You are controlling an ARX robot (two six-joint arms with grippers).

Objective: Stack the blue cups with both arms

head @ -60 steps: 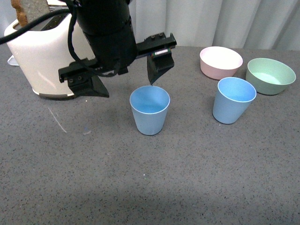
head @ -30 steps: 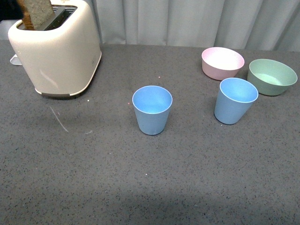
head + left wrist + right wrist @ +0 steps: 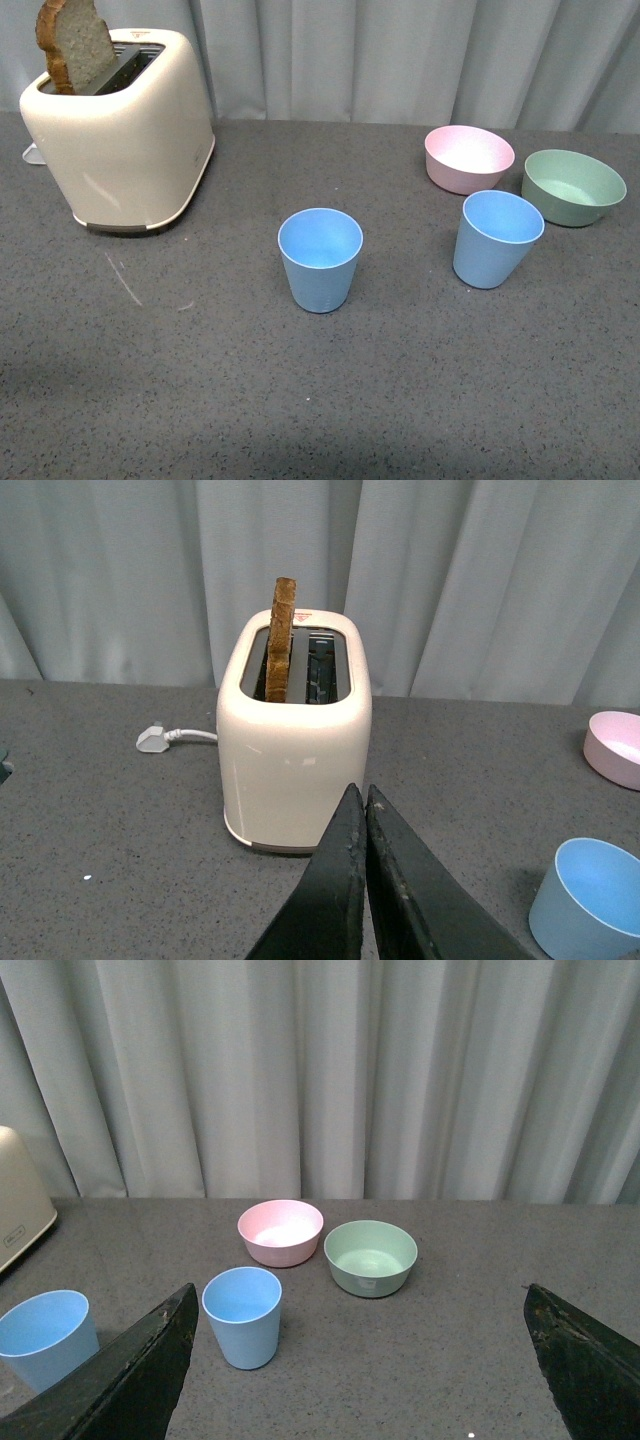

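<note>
The left hand has its two black fingers pressed together with nothing between them, and it hangs above the counter facing the toaster. Earlier this arm filled the front view, with the hand spread just behind the middle cup. Then a bit of it still showed at the top left corner of that view, and it is out of it now. The middle cup stands upright and untouched, in the same spot as before. In the left wrist view it sits off to one side of the hand, well apart from the fingers.

The right hand is spread wide and holds nothing. The right cup stands upright on the counter ahead of it, nearer one finger than the other, and the middle cup shows at the edge of that view. The two cups are well apart, not stacked.

Just behind the right cup sit a pink bowl and a green bowl, side by side. A slice of bread sticks up from one toaster slot. A white plug lies on the counter beside the toaster. Small marks on the toaster's top and side are too tiny to read.
</note>
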